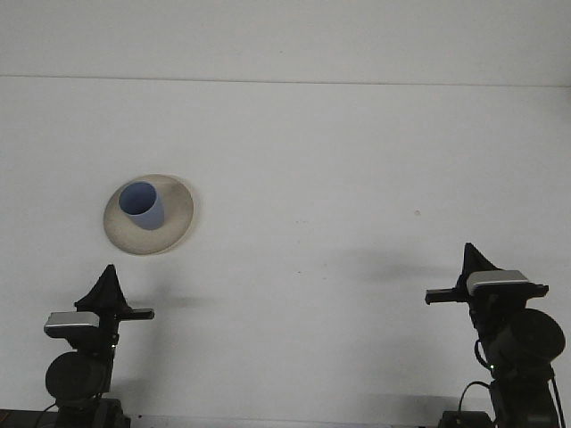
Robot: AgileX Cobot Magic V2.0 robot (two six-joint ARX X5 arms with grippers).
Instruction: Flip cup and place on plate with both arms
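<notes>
Your cup [142, 204] stood mouth-up on the plate [176, 214], ahead of the nearer left end effector [108, 283], apparently pressed together.

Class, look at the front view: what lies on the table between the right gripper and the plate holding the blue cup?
Nothing. In the front view, the stretch of white table between the right gripper and the plate with the blue cup is bare.

A single front view looks forward and down over the white table [357, 178] from behind both arms, seemingly high and far back; no second view overlaps it.
</notes>
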